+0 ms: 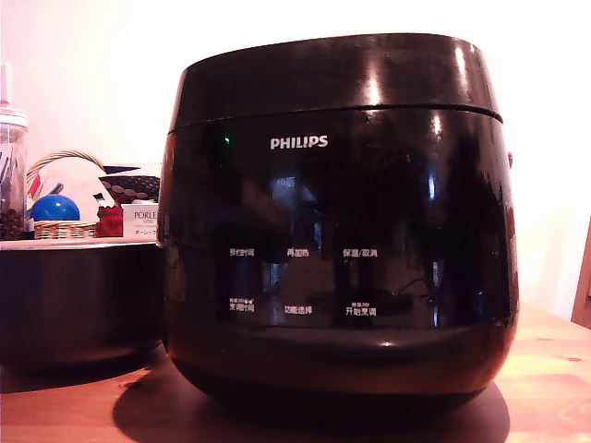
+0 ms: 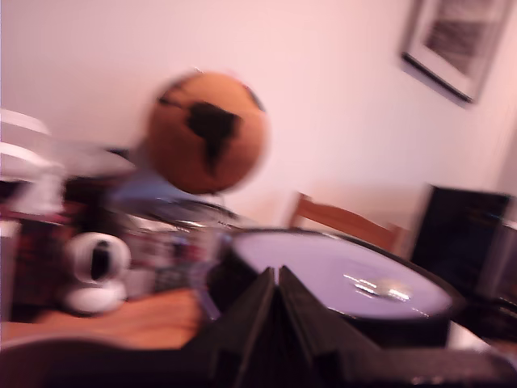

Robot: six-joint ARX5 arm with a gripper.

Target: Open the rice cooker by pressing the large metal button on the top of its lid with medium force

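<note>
The rice cooker (image 1: 337,231) fills the exterior view, glossy black, with a white PHILIPS logo and white Chinese labels on its front. Its lid (image 1: 342,74) sits down flat on the body, and a small green light glows near the seam. The exterior view shows no gripper, and from this low angle the lid's top is hidden. The wrist view is blurred. In it my gripper (image 2: 277,273) is shut, its dark fingers meeting in a point just short of the lid (image 2: 323,271). A bright metal patch (image 2: 380,285) on the lid's top looks like the button.
A lower dark bowl-like vessel (image 1: 74,305) stands at the exterior view's left on the wooden table (image 1: 545,369). Behind it are a basket (image 1: 55,208) holding a blue ball, and a jar (image 1: 11,175). The wrist view shows an orange globe (image 2: 206,133), a white round device (image 2: 97,271) and a chair back (image 2: 347,222).
</note>
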